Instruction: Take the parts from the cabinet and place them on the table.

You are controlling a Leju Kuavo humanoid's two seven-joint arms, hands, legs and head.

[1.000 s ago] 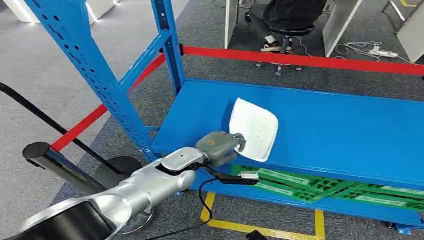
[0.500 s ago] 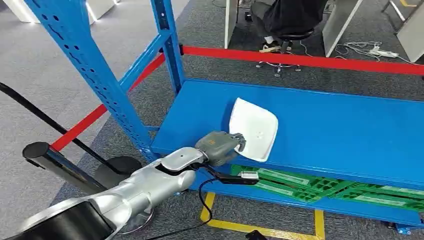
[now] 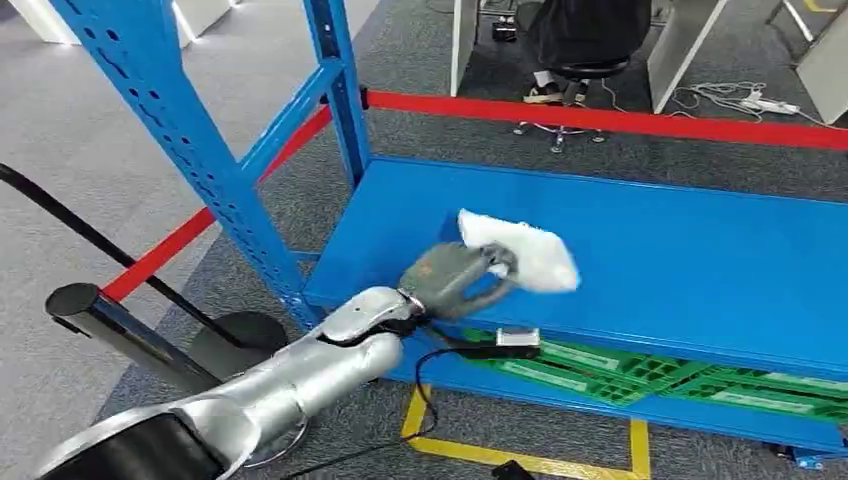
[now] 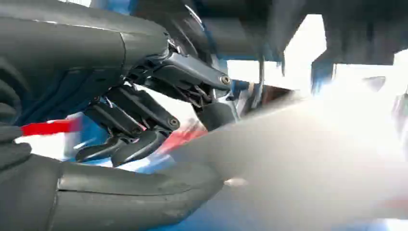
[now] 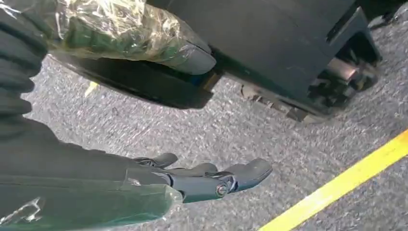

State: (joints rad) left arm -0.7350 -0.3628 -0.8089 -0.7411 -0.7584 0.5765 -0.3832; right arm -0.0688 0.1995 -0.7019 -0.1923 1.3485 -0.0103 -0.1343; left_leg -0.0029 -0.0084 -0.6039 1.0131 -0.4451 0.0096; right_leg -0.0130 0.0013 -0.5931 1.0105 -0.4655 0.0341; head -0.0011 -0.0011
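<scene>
Your left hand [image 3: 455, 275] is gripping the white part [image 3: 525, 252] by its near edge, thumb under it and fingers [image 4: 144, 113] over it, and is holding it tilted just above the blue shelf [image 3: 650, 270] of the cabinet (the part is blurred in both views). Your right hand [image 5: 202, 180] is hanging over the grey carpet [image 5: 192, 130] near a yellow floor line [image 5: 346, 185], holding nothing, its fingers loosely spread.
</scene>
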